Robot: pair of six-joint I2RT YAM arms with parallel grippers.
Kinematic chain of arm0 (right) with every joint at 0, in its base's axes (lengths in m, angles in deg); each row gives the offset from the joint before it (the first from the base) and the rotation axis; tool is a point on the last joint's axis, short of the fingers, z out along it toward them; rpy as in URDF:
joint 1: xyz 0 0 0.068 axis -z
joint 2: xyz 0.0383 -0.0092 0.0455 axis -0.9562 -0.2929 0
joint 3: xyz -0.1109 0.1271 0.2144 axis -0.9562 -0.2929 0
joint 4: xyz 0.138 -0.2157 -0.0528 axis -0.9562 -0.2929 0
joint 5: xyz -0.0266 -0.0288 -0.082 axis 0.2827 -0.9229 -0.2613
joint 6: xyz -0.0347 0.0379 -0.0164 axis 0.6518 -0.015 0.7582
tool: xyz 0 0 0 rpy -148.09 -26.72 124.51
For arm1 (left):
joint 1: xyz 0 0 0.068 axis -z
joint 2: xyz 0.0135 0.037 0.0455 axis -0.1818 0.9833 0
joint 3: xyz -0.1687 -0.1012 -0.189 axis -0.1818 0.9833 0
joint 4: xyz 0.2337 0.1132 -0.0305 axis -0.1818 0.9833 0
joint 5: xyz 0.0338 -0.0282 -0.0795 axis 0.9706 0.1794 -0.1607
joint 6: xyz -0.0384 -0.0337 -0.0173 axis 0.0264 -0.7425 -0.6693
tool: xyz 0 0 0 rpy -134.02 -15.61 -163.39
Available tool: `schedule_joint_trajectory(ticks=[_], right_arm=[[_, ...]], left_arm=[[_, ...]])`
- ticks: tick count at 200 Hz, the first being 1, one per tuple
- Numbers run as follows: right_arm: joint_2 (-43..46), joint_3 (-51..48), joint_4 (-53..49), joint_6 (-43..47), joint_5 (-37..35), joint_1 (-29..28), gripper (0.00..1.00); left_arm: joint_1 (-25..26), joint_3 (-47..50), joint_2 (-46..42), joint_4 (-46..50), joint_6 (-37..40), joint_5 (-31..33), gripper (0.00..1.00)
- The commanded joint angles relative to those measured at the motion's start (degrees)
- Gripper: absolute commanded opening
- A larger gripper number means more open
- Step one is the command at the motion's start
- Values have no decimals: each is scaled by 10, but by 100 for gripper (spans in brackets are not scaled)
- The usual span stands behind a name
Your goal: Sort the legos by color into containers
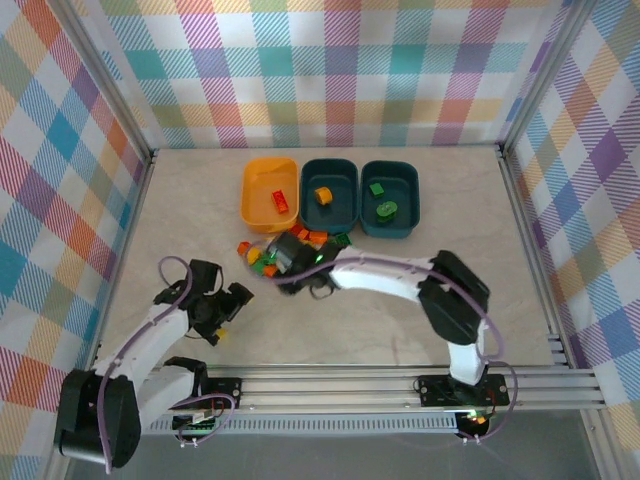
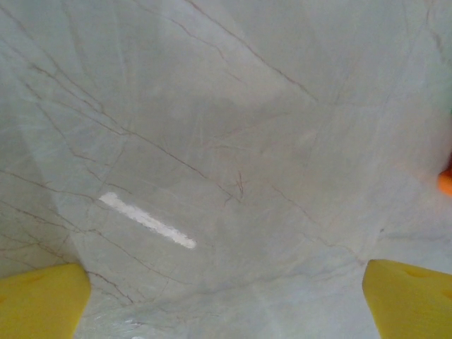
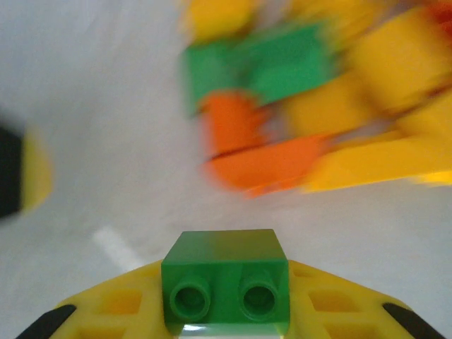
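legos (image 1: pixel 300 243) lie heaped just in front of the orange-yellow tub (image 1: pixel 258 190), where the right gripper (image 1: pixel 285 265) pinches a green brick (image 3: pixel 226 279); the left gripper (image 2: pixel 226 300), well in front of the tub, hangs spread over bare table (image 2: pixel 212 106).

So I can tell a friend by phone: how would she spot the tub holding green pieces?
Look along the table's far side, by the checked wall. Take the rightmost tub there. It is dark teal like the middle tub, but it alone holds green pieces.
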Motion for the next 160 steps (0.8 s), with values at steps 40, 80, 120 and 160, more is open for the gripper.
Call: schedule_joint_trajectory(ticks=[40,80,120,160], right_arm=[[40,18,-39,-45,32,270,32],[-43,115,-104,-83,107,383,35],[-80,190,-143,-78,108,400,57],[25,78,-74,-105,114,397,62]], left_arm=[[188,-88,165,-86,63,-11,99],[258,-186,220,-19,115,40,97],[261,-256,228,45,176,98,97],[253,-324,269,64,220,116,96]])
